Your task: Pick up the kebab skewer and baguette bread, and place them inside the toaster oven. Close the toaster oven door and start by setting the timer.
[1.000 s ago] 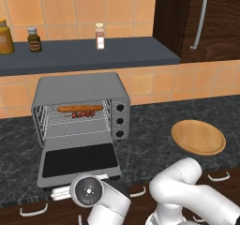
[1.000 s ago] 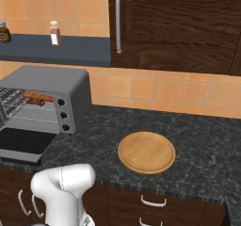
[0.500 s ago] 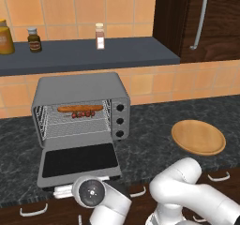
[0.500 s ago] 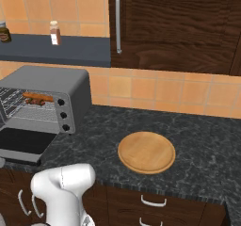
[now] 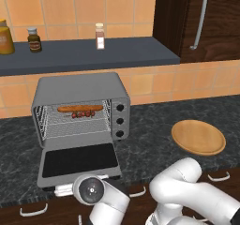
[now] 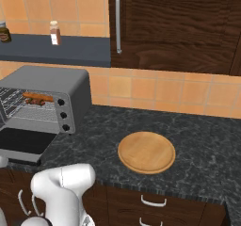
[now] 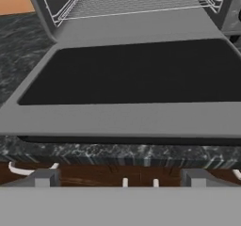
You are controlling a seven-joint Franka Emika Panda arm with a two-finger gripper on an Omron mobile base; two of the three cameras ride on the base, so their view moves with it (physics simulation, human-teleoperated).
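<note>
The toaster oven (image 5: 79, 86) stands on the dark counter, and its door (image 5: 77, 159) hangs fully open and lies flat toward me. On the wire rack inside rests the baguette bread (image 5: 79, 108), with the kebab skewer (image 5: 82, 114) just in front of it. From the right base view the oven (image 6: 52, 86) is at the left, showing the baguette (image 6: 38, 97) and skewer (image 6: 35, 102). My gripper (image 7: 120, 180) sits low, just in front of and below the door's front edge (image 7: 117, 121). It is open, its fingertips (image 7: 44, 177) wide apart with nothing between them.
A round wooden plate (image 5: 198, 137) lies on the counter to the right of the oven. Jars and a spice bottle (image 5: 99, 35) stand on the shelf above. Drawer handles (image 7: 19, 169) run below the counter edge. A tall dark cabinet (image 6: 174, 27) rises at the right.
</note>
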